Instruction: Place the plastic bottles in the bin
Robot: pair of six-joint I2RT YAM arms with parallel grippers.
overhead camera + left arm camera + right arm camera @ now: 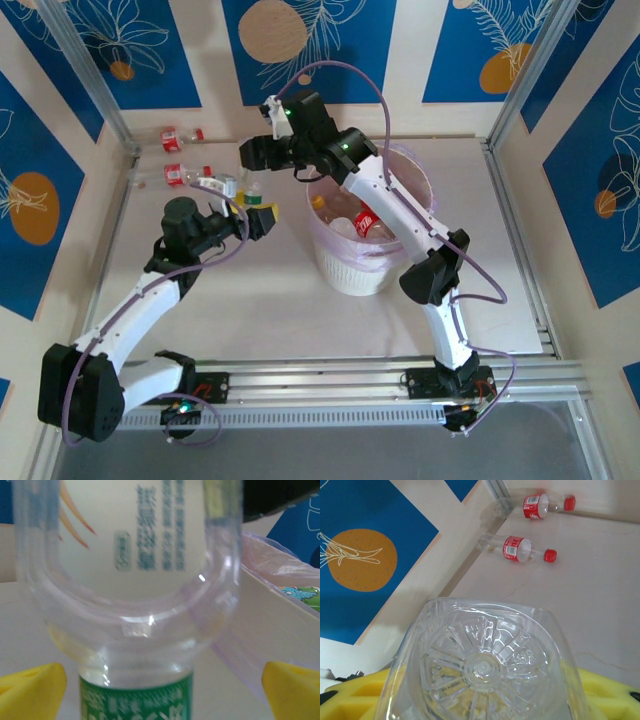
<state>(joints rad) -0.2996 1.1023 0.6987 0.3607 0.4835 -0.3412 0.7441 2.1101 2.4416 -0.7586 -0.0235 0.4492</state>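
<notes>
My left gripper (252, 212) is open, its yellow fingertips (31, 692) wide apart. A clear bottle with a green label (136, 696) stands between them, with a gap on each side. My right gripper (262, 150) hangs over the table left of the bin and is shut on a clear bottle, whose ribbed base (482, 667) faces the wrist camera. The white ribbed bin (355, 270) with its pink bag (265, 565) stands mid-table and holds several bottles, one of them red-labelled (365, 222). Two red-capped bottles (522, 550) (540, 504) lie near the far left corner.
In the overhead view the same two loose bottles (180, 135) (178, 175) lie by the metal frame post (110, 110). Blue patterned walls close in the table on three sides. Bare tabletop (250, 300) stretches in front of the bin.
</notes>
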